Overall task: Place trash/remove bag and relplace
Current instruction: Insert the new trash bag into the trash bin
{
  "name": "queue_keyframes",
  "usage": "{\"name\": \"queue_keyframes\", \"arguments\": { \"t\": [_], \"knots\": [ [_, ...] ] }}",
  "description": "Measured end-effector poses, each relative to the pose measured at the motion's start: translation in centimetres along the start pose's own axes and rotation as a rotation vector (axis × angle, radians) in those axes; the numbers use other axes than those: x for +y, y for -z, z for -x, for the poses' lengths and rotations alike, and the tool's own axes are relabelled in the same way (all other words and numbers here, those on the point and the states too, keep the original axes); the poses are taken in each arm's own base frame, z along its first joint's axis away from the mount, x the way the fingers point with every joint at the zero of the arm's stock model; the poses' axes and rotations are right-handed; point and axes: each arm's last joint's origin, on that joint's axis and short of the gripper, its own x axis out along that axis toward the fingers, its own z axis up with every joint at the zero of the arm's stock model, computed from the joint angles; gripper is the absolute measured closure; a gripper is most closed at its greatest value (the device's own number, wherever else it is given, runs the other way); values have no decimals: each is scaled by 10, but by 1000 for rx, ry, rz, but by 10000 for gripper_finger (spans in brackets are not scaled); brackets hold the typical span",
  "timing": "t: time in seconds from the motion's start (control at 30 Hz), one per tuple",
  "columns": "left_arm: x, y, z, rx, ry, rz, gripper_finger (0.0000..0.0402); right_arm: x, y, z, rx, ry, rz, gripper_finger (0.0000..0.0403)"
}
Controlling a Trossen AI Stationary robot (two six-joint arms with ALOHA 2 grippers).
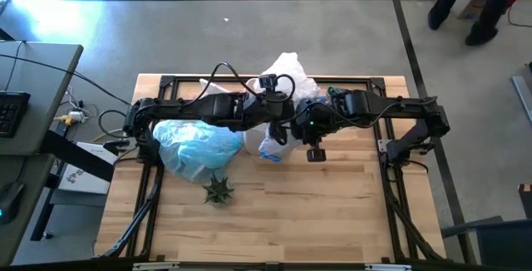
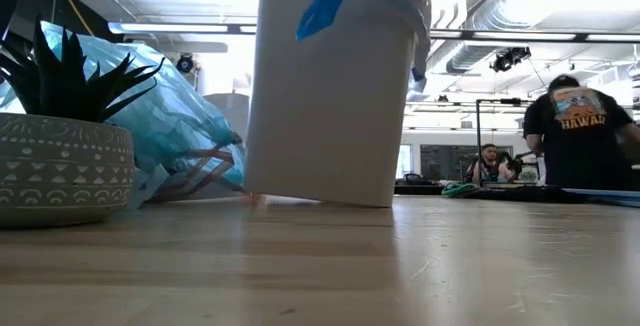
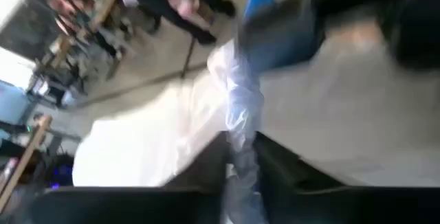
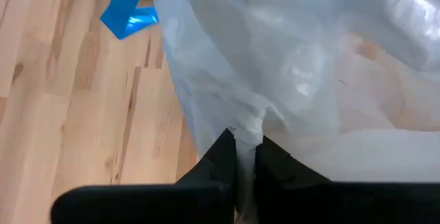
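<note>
A white bin stands upright at mid-table with a thin translucent bag over its top; a blue strip of the bag hangs at the rim. Both grippers are above the bin, shut on the bag's film: my left gripper comes from the table's left, my right gripper from the right. A stuffed light-blue bag lies on the table left of the bin, with brownish trash showing through it. My left gripper pinches a gathered, bunched strand of the bag's film between its two fingers; the view is blurred and the layers cannot be counted. My right gripper pinches a bunched fold of the film between its fingers, slanting down from the table's right. The film spreads away from the fingers, drawn into creases.
A small green spiky plant in a patterned grey pot stands near the front left, close to the stuffed bag. Bare wood lies in front of the bin and to the right. People stand in the room beyond.
</note>
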Motion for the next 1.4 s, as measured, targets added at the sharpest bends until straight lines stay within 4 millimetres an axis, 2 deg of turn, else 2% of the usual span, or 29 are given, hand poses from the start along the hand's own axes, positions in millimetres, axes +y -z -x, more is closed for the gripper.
{"name": "queue_keyframes", "arguments": {
  "t": [0.07, 0.2, 0.5, 0.6, 0.7, 0.8, 0.97, 1.13, 1.27, 1.4],
  "knots": [
    [2, 4, 1, 37, 13, 5, 386, 0, 0, 0, -3, 1, -1, 401],
    [10, 11, 13, 88, 36, 48, 399, 0, 0, 0, -1, 15, -16, 401],
    [42, 26, 88, 101, 51, 316, 401, -2, 3, 0, 29, 43, -30, 401],
    [41, 38, 106, 108, 70, 395, 402, -3, 3, 0, 36, 53, -39, 401],
    [31, 56, 114, 142, 88, 449, 402, -3, 4, 0, 46, 60, -39, 401],
    [18, 77, 114, 170, 91, 523, 401, -3, 5, 1, 52, 60, -45, 401],
    [-9, 116, 101, 196, 71, 595, 401, -2, 5, 1, 54, 60, -48, 401],
    [-6, 145, 99, 132, -42, 680, 401, 1, 7, 1, 67, 35, -48, 401],
    [-2, 164, 85, 72, -61, 742, 401, 3, 7, 1, 76, 22, -49, 401],
    [1, 175, 62, -13, -6, 798, 401, 7, 7, 1, 76, -6, -56, 401]
  ]
}}
